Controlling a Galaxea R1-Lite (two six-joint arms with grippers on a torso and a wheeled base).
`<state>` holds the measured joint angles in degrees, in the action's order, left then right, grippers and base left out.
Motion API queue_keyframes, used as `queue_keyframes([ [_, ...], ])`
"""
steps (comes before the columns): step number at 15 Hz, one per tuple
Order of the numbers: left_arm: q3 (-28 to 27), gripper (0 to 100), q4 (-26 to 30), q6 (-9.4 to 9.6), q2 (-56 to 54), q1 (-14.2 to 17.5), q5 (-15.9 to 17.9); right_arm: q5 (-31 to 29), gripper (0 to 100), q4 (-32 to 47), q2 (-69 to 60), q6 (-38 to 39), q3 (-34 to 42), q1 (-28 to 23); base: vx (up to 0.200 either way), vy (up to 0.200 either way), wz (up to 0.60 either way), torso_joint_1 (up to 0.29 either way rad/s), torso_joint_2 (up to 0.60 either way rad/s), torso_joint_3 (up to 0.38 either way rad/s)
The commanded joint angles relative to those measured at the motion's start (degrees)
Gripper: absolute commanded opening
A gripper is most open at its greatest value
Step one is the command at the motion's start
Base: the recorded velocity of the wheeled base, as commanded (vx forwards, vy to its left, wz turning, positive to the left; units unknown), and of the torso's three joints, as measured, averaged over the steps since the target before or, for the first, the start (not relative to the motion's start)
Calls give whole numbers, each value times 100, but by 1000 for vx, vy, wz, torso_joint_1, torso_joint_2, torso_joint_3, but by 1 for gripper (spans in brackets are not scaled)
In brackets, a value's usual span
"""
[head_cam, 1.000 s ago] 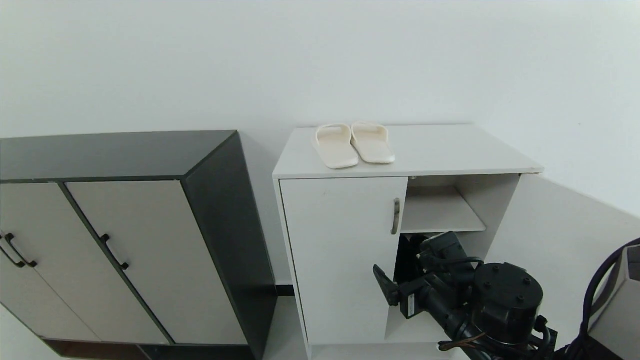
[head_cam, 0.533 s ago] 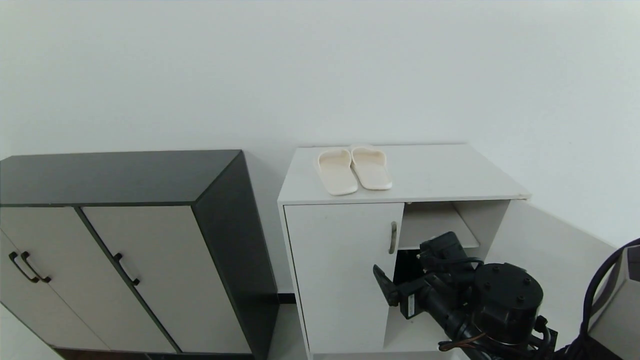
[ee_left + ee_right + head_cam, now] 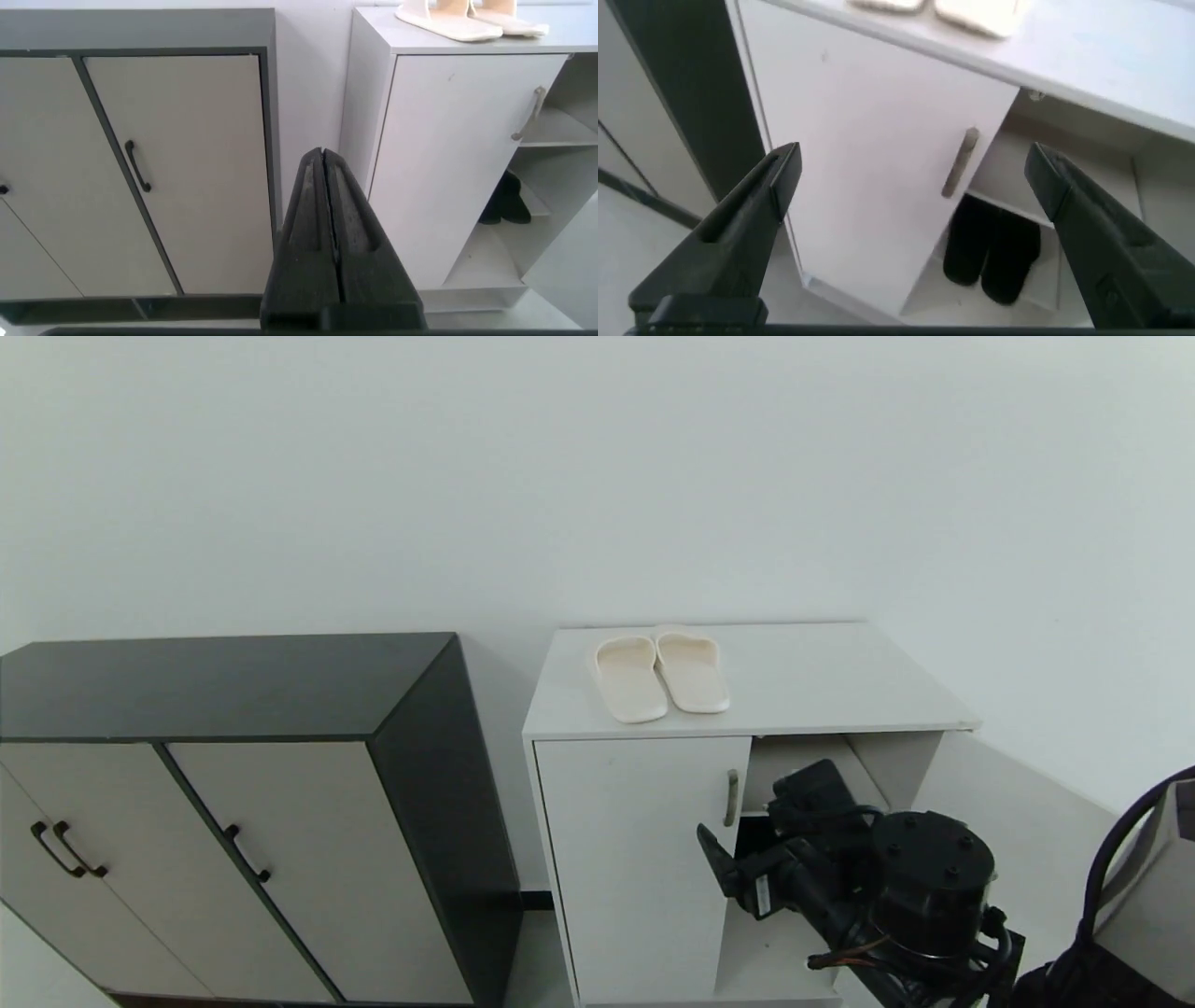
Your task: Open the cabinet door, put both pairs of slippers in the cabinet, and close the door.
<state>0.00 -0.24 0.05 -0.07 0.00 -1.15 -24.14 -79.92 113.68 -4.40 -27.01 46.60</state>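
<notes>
Cream slippers (image 3: pixel 661 674) are parked on the white cabinet (image 3: pixel 822 686), black slippers (image 3: pixel 990 247) are tucked under its shelf. Right gripper (image 3: pixel 913 159) is spread wide, empty; left gripper (image 3: pixel 325 233) is pressed together, empty.

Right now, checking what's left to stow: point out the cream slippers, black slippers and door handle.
cream slippers (image 3: pixel 631 679): head view, footbed of the left one.
black slippers (image 3: pixel 1008 254): right wrist view, upper of one slipper.
door handle (image 3: pixel 729 798): head view, middle of the bar.
</notes>
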Motion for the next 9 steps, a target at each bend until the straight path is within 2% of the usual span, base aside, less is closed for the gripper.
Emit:
queue_keyframes([
  [1,0,0,-2,21,7,0,18,-56,100,1400,-645,396,-753,33,0,0,0,0,0,0],
  [4,0,0,-2,21,7,0,18,-469,100,3729,-1128,1433,-1878,253,200,0,0,2,-4,5],
  [6,0,0,-2,21,7,0,9,-610,100,4143,-1172,1618,-2176,305,200,0,0,2,-7,-2],
  [9,0,0,-2,21,7,0,9,-618,100,4160,-1111,1609,-2256,314,200,0,0,10,2,4],
])
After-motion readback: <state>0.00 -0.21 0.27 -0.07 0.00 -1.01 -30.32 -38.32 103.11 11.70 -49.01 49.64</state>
